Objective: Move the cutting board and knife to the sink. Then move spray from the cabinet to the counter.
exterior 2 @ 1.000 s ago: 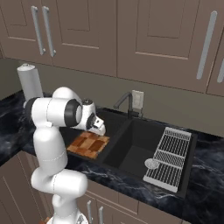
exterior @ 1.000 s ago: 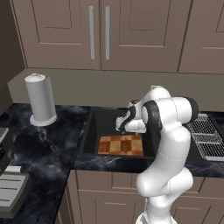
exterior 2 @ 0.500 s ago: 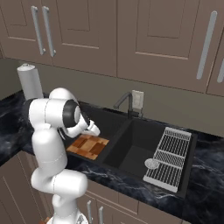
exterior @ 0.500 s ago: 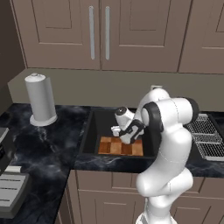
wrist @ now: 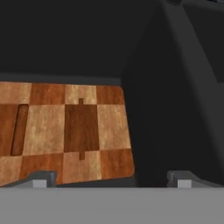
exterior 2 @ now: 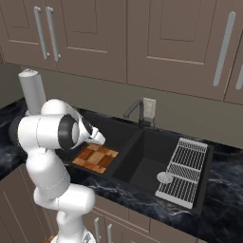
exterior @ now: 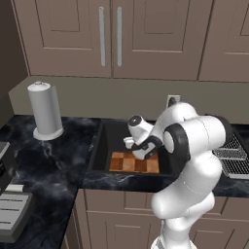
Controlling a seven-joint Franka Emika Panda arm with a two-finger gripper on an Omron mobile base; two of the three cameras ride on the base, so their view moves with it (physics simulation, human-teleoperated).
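Note:
The checkered wooden cutting board [exterior: 133,163] [exterior 2: 95,158] lies flat on the bottom of the black sink [exterior: 97,141] [exterior 2: 147,156], at its left end. My gripper [exterior: 130,145] [wrist: 111,177] hangs low over the board's right edge, open, with nothing between its fingertips [wrist: 41,177]. In the hand view the board [wrist: 65,131] fills the left half, with the dark sink floor [wrist: 175,87] on the right. The knife is out of view. The brown wall cabinet [exterior: 109,36] [exterior 2: 142,38] has its doors shut, so the spray is hidden. The black veined counter [exterior: 53,160] [exterior 2: 118,190] surrounds the sink.
A white paper-towel roll [exterior: 45,109] [exterior 2: 31,90] stands on the counter left of the sink. A dark faucet [exterior 2: 135,111] rises behind the basin. A wire drying rack [exterior 2: 182,171] [exterior: 233,155] lies to the right. A grey appliance [exterior: 9,214] sits at the near left.
The hand has swung down and left inside the sink, ending closer over the cutting board. Its jaws opened, letting go of the board. The board has dropped at its raised back right edge and now lies flat.

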